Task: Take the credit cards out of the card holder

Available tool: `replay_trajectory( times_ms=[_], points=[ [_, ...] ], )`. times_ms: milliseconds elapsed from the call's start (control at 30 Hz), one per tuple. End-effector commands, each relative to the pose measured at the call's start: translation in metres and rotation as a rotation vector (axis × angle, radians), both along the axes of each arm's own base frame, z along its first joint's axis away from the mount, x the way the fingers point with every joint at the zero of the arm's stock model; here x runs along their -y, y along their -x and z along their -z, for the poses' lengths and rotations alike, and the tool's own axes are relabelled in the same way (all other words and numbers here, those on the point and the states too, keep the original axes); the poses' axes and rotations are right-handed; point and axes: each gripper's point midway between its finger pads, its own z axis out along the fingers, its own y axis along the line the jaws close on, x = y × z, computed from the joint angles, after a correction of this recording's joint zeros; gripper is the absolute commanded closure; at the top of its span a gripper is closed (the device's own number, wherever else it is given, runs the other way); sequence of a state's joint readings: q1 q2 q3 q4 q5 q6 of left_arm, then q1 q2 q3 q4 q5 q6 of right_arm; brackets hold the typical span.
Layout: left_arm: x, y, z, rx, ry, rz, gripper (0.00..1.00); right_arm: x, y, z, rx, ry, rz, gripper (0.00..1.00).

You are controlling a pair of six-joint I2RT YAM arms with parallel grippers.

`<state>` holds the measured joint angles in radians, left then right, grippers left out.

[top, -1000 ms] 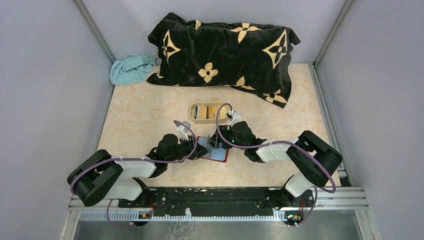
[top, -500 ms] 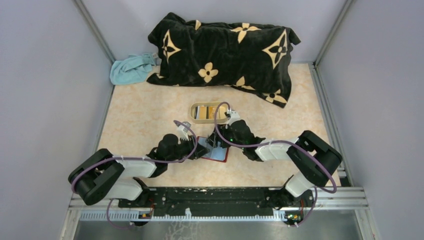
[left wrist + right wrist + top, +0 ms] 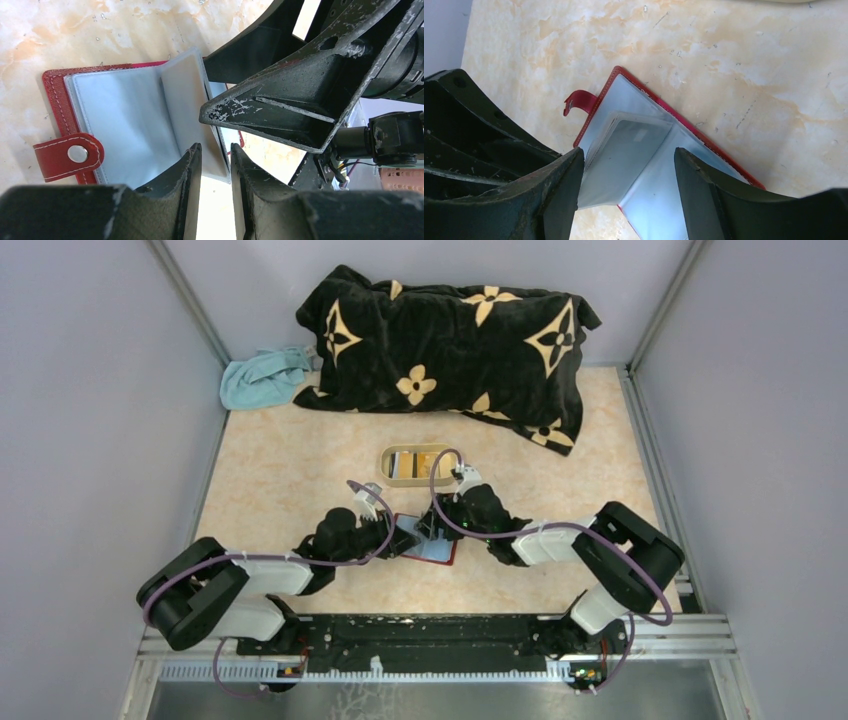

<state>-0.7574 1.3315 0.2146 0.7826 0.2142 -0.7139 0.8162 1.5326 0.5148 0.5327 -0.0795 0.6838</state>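
The dark red card holder (image 3: 436,549) lies open on the table between both arms, its pale blue-grey sleeves (image 3: 125,115) facing up and its red tab (image 3: 67,155) off to one side. My left gripper (image 3: 215,150) is shut on a raised leaf of sleeves (image 3: 187,100) and holds it upright. My right gripper (image 3: 629,155) hangs open just above the holder, its fingers astride that raised leaf (image 3: 624,150). A faint card outline shows through the leaf. Credit cards (image 3: 425,461), orange-yellow and dark, lie in the beige tray.
The beige oval tray (image 3: 386,464) sits just beyond the holder. A black blanket with tan flowers (image 3: 450,340) fills the back of the table, with a teal cloth (image 3: 262,378) at its left. Grey walls close in both sides.
The right gripper's fingers have drawn in slightly over the holder. The left gripper and the raised leaf have stayed put.
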Motion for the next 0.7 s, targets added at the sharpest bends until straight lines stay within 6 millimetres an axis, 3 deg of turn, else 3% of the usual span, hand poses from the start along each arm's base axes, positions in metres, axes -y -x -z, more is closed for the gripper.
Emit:
replay_trajectory(
  times_ms=[0,667],
  points=[
    [0.002,0.001,-0.005,0.019,0.019,0.009,0.66,-0.004,0.002,-0.008,0.031,-0.028,-0.008,0.34],
    [-0.007,0.0,-0.003,0.031,-0.023,-0.02,0.65,0.003,0.006,-0.005,0.029,-0.032,0.002,0.34]
  ],
)
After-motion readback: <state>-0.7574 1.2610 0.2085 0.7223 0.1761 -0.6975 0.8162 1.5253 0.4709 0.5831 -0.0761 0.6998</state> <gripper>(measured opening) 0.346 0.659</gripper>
